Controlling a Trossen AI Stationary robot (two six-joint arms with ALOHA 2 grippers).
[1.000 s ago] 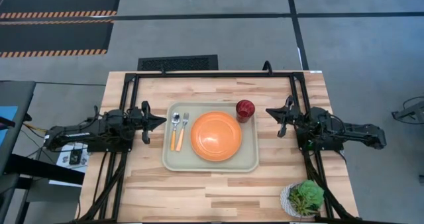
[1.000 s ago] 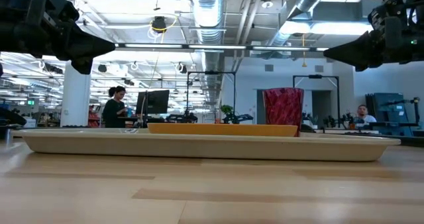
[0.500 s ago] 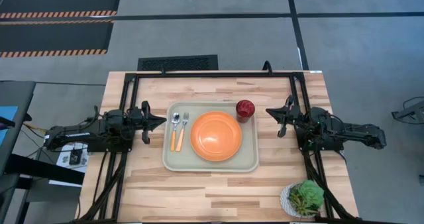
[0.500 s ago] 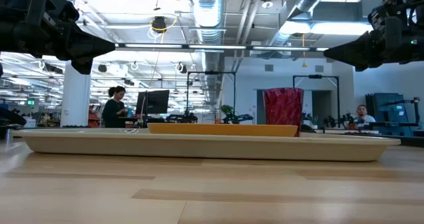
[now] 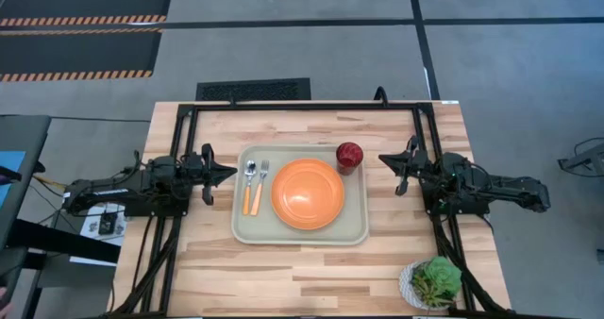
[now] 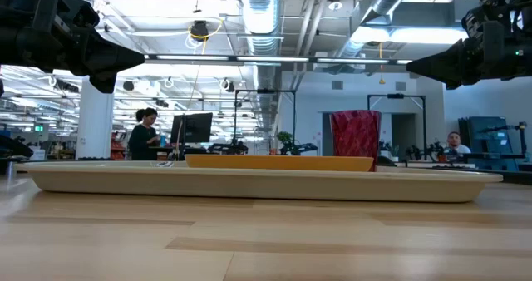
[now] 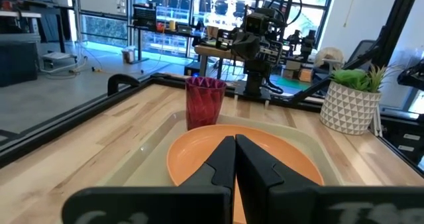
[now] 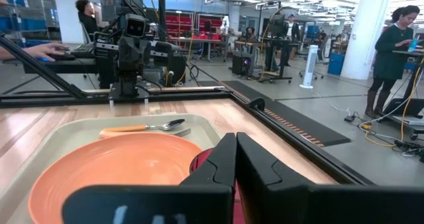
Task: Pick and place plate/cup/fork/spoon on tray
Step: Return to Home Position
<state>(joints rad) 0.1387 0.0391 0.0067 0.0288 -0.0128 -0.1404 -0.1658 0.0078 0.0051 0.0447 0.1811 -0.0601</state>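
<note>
Lying in the middle of the wooden counter [image 5: 311, 272], the pale grey-green tray [image 5: 283, 236] carries all four pieces of tableware. The round orange plate [image 5: 308, 193] fills the tray's centre. The dark-red cup [image 5: 349, 156] stands upright in the tray's far right corner, just beside the plate's rim; whether the two touch cannot be told. Along the tray's left end the spoon [image 5: 249, 182] and the fork [image 5: 259, 187] lie side by side, the spoon nearer the tray's left rim and the fork between it and the plate. Both have their metal ends toward the tray's far edge and their orange handles toward its near edge.

The left pincer [image 5: 229, 171] hangs above the counter just off the tray's left edge, pointing at the tray. In its wrist view the two dark fingers are pressed together with nothing between them. The right pincer [image 5: 384, 159] hangs off the tray's right edge, near the cup and pointing at it. Its fingers are likewise closed together and empty. In the low view both pincers sit well above the tray's rim.

A white pot with a green plant [image 5: 432, 283] stands at the counter's near right corner, well apart from the tray.
</note>
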